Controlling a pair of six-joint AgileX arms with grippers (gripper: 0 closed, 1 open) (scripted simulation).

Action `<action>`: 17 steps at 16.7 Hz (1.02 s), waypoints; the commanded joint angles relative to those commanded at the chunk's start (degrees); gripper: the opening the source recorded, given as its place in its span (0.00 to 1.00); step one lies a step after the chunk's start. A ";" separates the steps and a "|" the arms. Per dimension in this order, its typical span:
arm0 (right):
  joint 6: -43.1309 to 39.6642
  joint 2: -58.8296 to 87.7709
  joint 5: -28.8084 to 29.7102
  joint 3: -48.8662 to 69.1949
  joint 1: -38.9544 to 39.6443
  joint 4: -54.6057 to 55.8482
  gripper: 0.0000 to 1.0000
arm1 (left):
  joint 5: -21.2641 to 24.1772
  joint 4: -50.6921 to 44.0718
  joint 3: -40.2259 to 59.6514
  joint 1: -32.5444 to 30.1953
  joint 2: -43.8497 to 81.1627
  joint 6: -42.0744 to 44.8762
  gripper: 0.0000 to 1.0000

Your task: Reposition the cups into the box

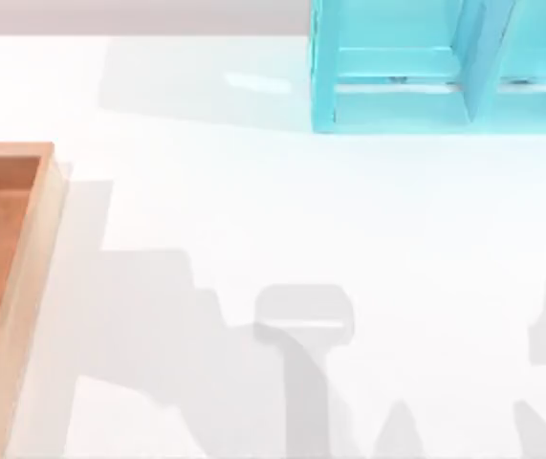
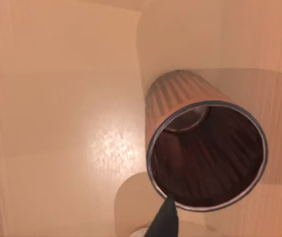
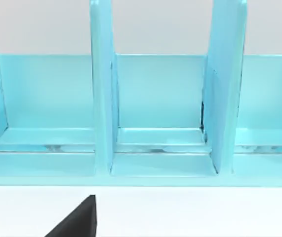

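The box (image 1: 33, 249) of light orange-tan wood lies at the table's left edge, cut off by the top view's border. In the left wrist view a dark brown ribbed cup (image 2: 205, 148) stands upright on the box's floor (image 2: 57, 123), close to a wall, seen from above into its open mouth. A dark tip of my left gripper (image 2: 164, 222) shows right at the cup's near rim. A black piece of my right gripper (image 3: 76, 221) hangs over the white table, facing the cyan frame.
A cyan-blue shelf-like frame (image 1: 435, 67) with upright dividers (image 3: 101, 98) stands at the table's back right. Grey arm shadows fall across the white tabletop (image 1: 253, 210) near the front edge.
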 joint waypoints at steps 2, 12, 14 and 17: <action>0.00 0.00 0.00 0.00 0.00 0.00 1.00 | 0.00 0.00 0.00 0.00 0.00 0.00 0.98; 0.00 0.00 0.00 0.00 0.00 0.00 1.00 | -0.01 -0.16 0.17 -0.12 -0.02 0.02 1.00; 0.00 0.00 0.00 0.00 0.00 0.00 1.00 | -0.03 -2.15 2.28 -0.24 0.12 0.11 1.00; 0.00 0.00 0.00 0.00 0.00 0.00 1.00 | 0.05 -8.62 9.32 -0.18 1.04 0.05 1.00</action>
